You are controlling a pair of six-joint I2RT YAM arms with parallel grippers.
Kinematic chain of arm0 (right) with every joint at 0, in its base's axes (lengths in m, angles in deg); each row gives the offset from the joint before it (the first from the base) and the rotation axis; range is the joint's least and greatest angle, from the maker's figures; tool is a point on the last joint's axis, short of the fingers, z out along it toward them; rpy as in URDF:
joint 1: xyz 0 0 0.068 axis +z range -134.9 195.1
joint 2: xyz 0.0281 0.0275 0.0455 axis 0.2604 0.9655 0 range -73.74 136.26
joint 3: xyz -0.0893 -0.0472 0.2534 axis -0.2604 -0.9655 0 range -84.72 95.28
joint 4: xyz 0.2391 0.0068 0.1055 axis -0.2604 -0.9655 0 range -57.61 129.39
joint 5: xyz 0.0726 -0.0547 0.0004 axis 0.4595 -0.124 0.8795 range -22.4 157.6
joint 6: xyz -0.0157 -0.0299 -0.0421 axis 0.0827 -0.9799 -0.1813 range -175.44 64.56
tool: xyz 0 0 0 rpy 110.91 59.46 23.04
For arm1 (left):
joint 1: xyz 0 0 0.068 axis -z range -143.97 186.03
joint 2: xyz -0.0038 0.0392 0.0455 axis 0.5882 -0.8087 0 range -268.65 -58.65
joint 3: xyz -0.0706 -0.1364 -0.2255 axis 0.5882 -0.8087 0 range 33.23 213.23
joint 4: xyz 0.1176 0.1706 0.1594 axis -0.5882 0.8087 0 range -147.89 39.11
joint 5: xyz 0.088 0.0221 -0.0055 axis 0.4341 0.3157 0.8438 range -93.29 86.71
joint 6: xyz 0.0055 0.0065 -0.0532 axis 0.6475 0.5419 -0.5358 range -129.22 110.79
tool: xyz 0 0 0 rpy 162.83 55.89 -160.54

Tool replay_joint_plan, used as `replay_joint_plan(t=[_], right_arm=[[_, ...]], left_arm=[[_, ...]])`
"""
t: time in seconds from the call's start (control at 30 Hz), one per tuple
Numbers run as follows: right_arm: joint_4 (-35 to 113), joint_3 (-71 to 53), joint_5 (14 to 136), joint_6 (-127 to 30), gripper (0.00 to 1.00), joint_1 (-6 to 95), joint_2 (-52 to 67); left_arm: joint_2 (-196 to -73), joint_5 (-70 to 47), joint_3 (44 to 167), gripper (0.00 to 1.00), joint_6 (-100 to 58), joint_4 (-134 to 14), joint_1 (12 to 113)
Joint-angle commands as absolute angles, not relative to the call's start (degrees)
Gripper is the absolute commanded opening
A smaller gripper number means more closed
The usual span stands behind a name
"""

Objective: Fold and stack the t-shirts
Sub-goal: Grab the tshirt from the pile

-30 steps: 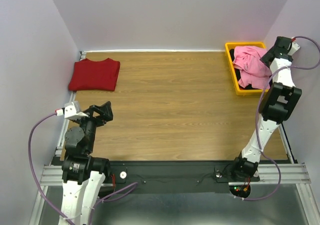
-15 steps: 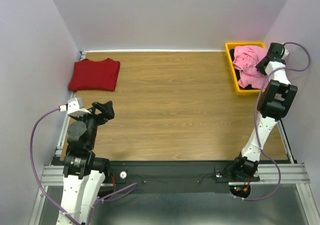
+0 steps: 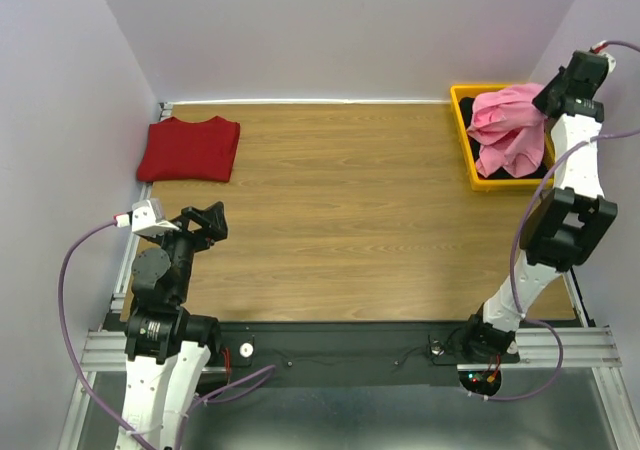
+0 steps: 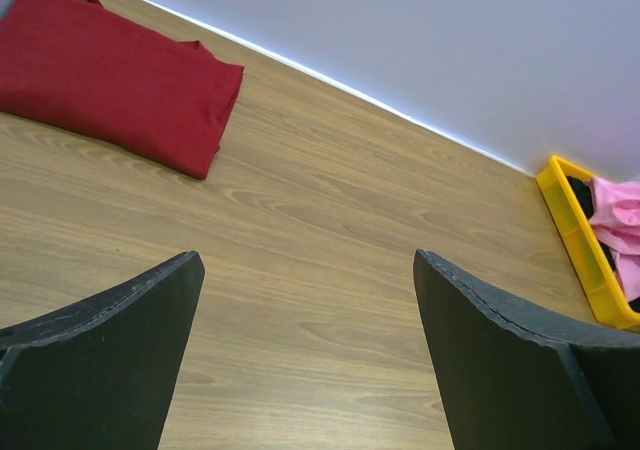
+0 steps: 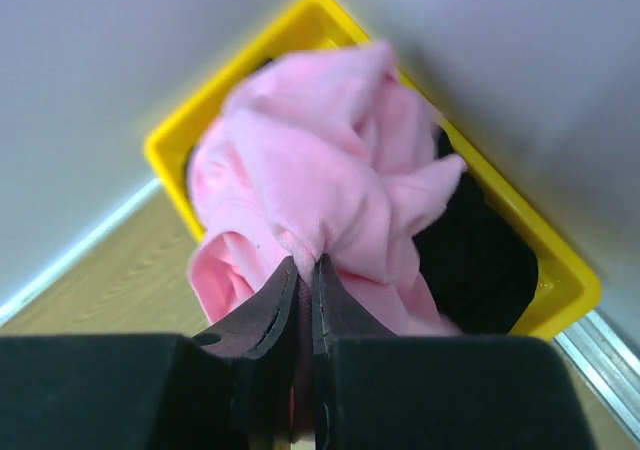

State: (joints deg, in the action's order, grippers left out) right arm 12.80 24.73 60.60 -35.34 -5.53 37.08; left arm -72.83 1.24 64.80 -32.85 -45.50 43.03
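right gripper (image 5: 300, 262): clamped on a fold of the pink t-shirt (image 5: 330, 170); fingers nearly together, thin cloth pinched between them.
right arm vs a second ago: dipped into the yellow bin (image 3: 461, 130) half a second back, then came up higher, toward the far right corner; went from fingers apart to pinched.
pink t-shirt: bunched; top pulled into a peak under the gripper, rest lay in the bin. Sat lower and flatter a second earlier.
black t-shirt (image 5: 478, 260): in the bin beneath the pink one, mostly covered, its left and near edges exposed; no change seen.
dark red t-shirt (image 3: 190, 148): folded flat at the far left corner of the table (image 3: 350, 200), just beside the left wall, well apart from the bin; same spot as before.
left gripper (image 4: 305, 260): fingers wide apart, held nothing; hovered over bare wood near the left near edge, aimed at the far side.
left arm vs a second ago: small shift in the first half second, then no visible change.
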Motion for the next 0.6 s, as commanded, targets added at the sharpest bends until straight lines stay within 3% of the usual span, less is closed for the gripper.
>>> replay_joint_plan(t=[0.0, 0.57], right_arm=[[13.8, 22.8, 62.2, -37.4, 0.01, -4.1, 30.2], [13.6, 23.5, 74.1, -34.1, 0.01, 19.9, 19.6]], left_arm=[[-72.3, 0.4, 64.7, 0.98, -32.0, -48.8, 42.4], [-73.4, -1.6, 64.3, 0.98, -32.0, -49.8, 42.3]])
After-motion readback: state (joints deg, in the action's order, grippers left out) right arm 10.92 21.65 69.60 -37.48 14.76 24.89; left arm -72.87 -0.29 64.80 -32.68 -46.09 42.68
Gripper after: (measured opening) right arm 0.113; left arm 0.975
